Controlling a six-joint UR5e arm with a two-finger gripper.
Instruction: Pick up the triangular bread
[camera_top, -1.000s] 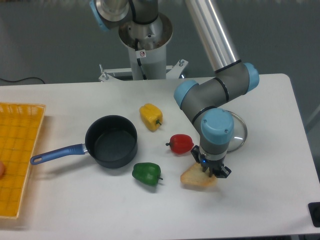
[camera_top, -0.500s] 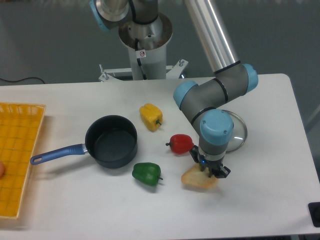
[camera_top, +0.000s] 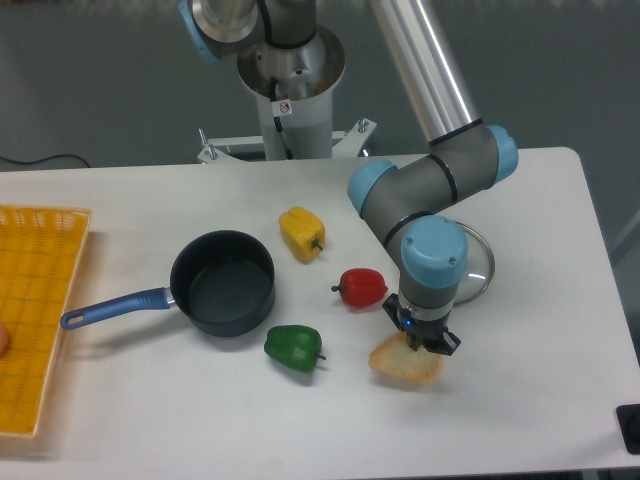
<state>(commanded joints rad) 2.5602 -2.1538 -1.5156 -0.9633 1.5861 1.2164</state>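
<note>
The arm comes in from its base beyond the far edge of the tabletop (camera_top: 560, 240), its silver tube slanting down toward the right side to a grey elbow with blue caps. From there the grey wrist links fold back and turn straight down, ending in a blue-capped joint that points at the tabletop nearer the front edge than the far one, right of the middle. The dark pincer (camera_top: 420, 340) hangs plumb under that joint, low over the tabletop, its fingers drawn in on the triangular bread (camera_top: 405, 363) at the top edge.
</note>
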